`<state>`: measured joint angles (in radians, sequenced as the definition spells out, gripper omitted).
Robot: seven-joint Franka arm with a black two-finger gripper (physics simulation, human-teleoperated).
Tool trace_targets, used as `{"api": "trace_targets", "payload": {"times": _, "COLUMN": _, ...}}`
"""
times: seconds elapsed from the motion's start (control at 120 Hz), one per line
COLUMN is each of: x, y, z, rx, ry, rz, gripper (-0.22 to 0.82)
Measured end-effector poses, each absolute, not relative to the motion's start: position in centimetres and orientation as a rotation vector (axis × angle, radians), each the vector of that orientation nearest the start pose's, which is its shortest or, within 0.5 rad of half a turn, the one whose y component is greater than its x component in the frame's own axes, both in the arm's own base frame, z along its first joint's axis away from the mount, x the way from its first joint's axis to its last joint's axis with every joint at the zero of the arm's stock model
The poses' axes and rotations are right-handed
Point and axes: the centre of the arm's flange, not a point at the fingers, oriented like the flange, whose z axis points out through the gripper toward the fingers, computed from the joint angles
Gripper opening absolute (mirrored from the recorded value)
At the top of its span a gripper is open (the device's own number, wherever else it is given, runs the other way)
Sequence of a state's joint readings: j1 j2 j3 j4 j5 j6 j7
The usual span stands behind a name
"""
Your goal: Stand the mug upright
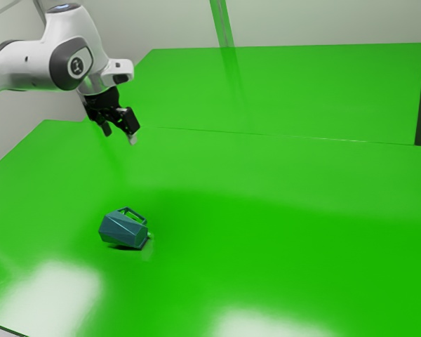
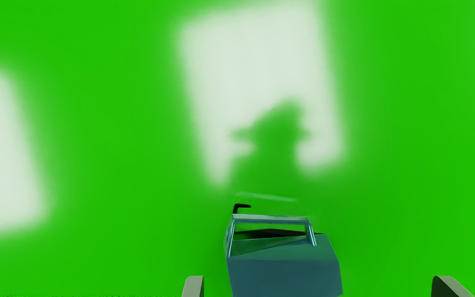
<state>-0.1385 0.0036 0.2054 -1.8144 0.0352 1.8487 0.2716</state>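
A blue-teal faceted mug (image 1: pixel 124 229) lies on its side on the green table, its handle toward the exterior view's right and raised. My gripper (image 1: pixel 120 135) is high above the table, farther back than the mug and well apart from it. In the wrist view the mug (image 2: pixel 285 272) shows its handle and flat-sided body, partly cut off by the lower edge. The gripper (image 2: pixel 317 286) is open, its two fingertips wide apart with nothing held between them.
The glossy green table (image 1: pixel 281 225) stretches around the mug, with bright reflections on it. Behind it stands another green surface (image 1: pixel 302 91), and a pale wall (image 1: pixel 323 21) rises at the back.
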Motion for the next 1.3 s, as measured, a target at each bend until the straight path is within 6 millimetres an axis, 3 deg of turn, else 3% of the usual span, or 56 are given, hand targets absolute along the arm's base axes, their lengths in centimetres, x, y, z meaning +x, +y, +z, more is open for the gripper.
{"api": "trace_targets", "payload": {"times": 0.1, "x": 56.2, "y": 4.8, "z": 53.0, "rx": -3.087, "ry": 0.324, "rz": -0.037, "gripper": 0.6}}
{"api": "trace_targets", "payload": {"times": 0.183, "x": 54.0, "y": 5.7, "z": 52.6, "rx": -3.127, "ry": 0.295, "rz": -0.031, "gripper": 0.6}}
{"api": "trace_targets", "payload": {"times": 0.292, "x": 51.1, "y": 12.9, "z": 51.6, "rx": -3.225, "ry": 0.052, "rz": -0.038, "gripper": 0.6}}
{"api": "trace_targets", "payload": {"times": 0.35, "x": 50.2, "y": 14.7, "z": 50.6, "rx": -3.281, "ry": -0.019, "rz": -0.037, "gripper": 0.6}}
{"api": "trace_targets", "payload": {"times": 0.592, "x": 48.6, "y": 14.0, "z": 44.3, "rx": -3.512, "ry": -0.055, "rz": 0.041, "gripper": 0.6}}
{"api": "trace_targets", "payload": {"times": 0.825, "x": 48.7, "y": 14.2, "z": 40.3, "rx": -3.635, "ry": -0.046, "rz": 0.065, "gripper": 0.6}}
{"api": "trace_targets", "payload": {"times": 1.3, "x": 48.8, "y": 17.0, "z": 36.0, "rx": -3.691, "ry": 0.087, "rz": 0.077, "gripper": 0.6}}
